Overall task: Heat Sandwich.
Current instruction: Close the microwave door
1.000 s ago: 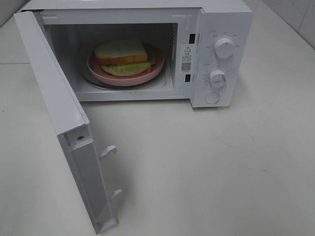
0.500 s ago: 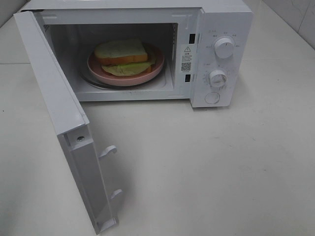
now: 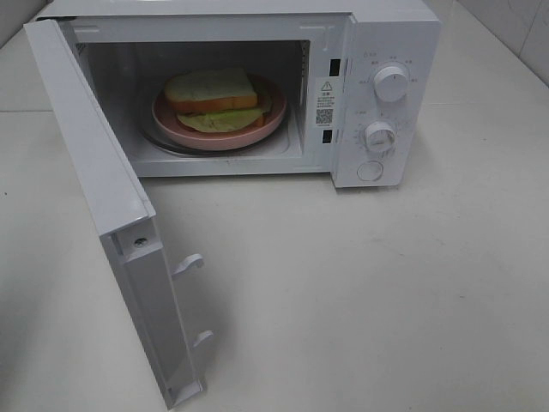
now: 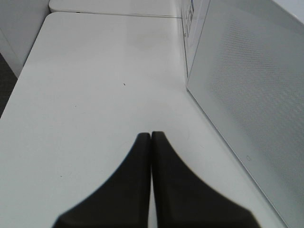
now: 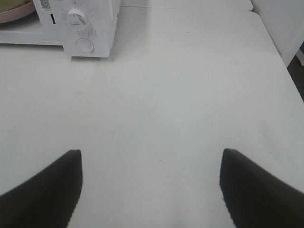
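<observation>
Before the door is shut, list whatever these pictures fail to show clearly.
Markings around the upper knob and lower knob: too small, exterior high view.
Print on the warning label: too small, same view.
Filling of the sandwich: mostly covered by its top bread slice.
Most of the pink plate: past the frame edge, right wrist view.

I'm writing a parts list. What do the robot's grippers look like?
Only the fingers show, in the wrist views. Left gripper and right gripper: plain matte black fingers, broad at the base, tapering to narrow tips. No cables or markings visible.
</observation>
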`<state>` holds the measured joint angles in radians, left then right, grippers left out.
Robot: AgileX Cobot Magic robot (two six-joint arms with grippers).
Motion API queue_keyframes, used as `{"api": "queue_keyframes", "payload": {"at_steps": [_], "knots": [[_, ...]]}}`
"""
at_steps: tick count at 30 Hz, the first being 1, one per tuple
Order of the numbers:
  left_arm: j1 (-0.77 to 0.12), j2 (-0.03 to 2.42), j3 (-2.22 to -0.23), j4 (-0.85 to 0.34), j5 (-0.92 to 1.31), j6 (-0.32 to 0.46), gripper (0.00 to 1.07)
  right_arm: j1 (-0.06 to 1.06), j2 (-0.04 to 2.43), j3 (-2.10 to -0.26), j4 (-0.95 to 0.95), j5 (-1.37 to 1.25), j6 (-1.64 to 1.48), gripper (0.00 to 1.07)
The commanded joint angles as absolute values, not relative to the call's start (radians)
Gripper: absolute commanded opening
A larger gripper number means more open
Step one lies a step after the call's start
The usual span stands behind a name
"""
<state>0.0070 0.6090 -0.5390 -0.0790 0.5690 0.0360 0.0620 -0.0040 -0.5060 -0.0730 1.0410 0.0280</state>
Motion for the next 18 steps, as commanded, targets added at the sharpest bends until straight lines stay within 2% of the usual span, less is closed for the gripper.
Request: {"api": "queue_keyframes", "payload": {"at_steps": [1, 4, 7, 8, 10, 14, 17, 18], "knots": [[0.010, 0.665, -0.488, -0.084, 0.415, 0.038, 0.00, 0.054, -0.031, -0.503, -0.068, 1.028, 0.032, 0.76], [0.010, 0.687, -0.443, -0.085, 0.318, 0.038, 0.00, 0.054, -0.031, -0.503, -0.068, 1.028, 0.032, 0.76], [0.010, 0.730, -0.359, -0.085, 0.102, 0.039, 0.00, 0.054, -0.031, -0.503, -0.068, 1.028, 0.032, 0.76], [0.010, 0.730, -0.359, -0.085, 0.102, 0.039, 0.00, 0.054, -0.031, -0.503, -0.068, 1.028, 0.032, 0.76], [0.010, 0.768, -0.310, -0.083, -0.050, 0.039, 0.00, 0.054, -0.031, -0.503, -0.068, 1.028, 0.032, 0.76], [0.010, 0.819, -0.265, -0.080, -0.185, 0.039, 0.00, 0.054, -0.031, -0.503, -0.068, 1.028, 0.032, 0.76], [0.010, 0.910, -0.210, -0.073, -0.412, 0.038, 0.00, 0.054, -0.031, -0.503, -0.068, 1.028, 0.032, 0.76], [0.010, 0.910, -0.210, -0.073, -0.412, 0.038, 0.00, 0.054, -0.031, -0.503, -0.068, 1.028, 0.032, 0.76]]}}
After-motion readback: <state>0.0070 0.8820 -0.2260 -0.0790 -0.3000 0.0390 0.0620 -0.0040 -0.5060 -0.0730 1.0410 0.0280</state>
